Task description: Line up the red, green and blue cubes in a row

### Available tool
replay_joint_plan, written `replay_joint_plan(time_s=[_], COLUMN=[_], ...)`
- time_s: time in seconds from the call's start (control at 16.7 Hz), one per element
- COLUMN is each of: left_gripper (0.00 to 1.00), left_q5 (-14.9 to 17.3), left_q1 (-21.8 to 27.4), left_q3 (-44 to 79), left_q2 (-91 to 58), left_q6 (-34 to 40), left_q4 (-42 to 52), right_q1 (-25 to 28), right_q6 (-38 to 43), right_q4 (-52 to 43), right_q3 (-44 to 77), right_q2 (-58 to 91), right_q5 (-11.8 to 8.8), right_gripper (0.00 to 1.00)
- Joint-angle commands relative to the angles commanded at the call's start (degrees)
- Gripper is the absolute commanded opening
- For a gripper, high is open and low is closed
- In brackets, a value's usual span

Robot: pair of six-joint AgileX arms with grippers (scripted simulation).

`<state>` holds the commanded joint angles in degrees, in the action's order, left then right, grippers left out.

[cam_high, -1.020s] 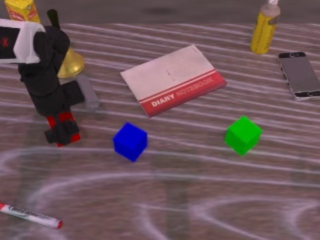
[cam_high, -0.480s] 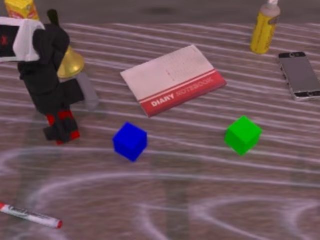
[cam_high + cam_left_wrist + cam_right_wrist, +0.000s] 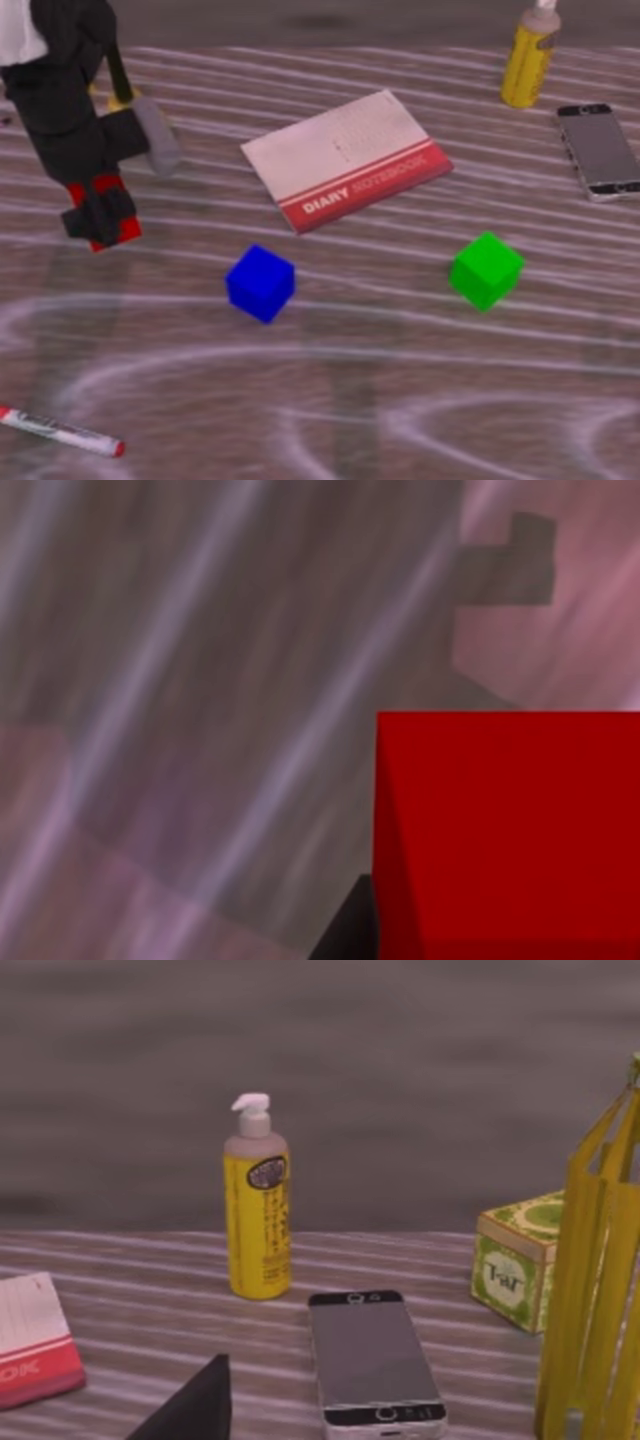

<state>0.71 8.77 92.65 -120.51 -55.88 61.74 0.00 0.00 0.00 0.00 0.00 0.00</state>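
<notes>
My left gripper (image 3: 100,215) is shut on the red cube (image 3: 122,230) and holds it above the table at the left side. In the left wrist view the red cube (image 3: 510,830) fills the lower corner, with the cube's shadow on the table beyond it. The blue cube (image 3: 260,283) rests on the table to the right of the held cube, near the middle. Farther right, the green cube (image 3: 486,270) also sits on the table. My right arm is outside the top view; only a dark part of the right gripper (image 3: 195,1412) shows in its wrist view.
A red-and-white notebook (image 3: 345,160) lies behind the blue cube. A yellow pump bottle (image 3: 529,55) and a phone (image 3: 600,150) are at the back right. A marker (image 3: 60,430) lies at the front left. A green tea box (image 3: 515,1270) stands beside the phone.
My left gripper has risen and drifted toward the left and back with the red cube in it. The blue and green cubes have not moved.
</notes>
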Motion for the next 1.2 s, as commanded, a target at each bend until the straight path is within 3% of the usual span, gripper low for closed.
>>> replay_joint_plan(time_s=[0.3,0.9,1.2], left_gripper=[0.0,0.0,0.0], left_q5=[0.0,-0.1,-0.1], left_q1=[1.2,22.6,24.6], left_q3=[-0.5,-9.7,-10.7], left_q2=[0.2,9.5,10.5], left_q6=[-0.2,-1.0,-1.1], left_q4=[-0.2,-0.2,-0.2], right_q1=[0.0,0.0,0.0], right_q6=[0.0,0.0,0.0], right_q4=[0.0,0.0,0.0], right_q3=[0.0,0.0,0.0], right_q2=[0.0,0.0,0.0], right_q5=[0.0,0.0,0.0], right_gripper=[1.0,1.0,1.0])
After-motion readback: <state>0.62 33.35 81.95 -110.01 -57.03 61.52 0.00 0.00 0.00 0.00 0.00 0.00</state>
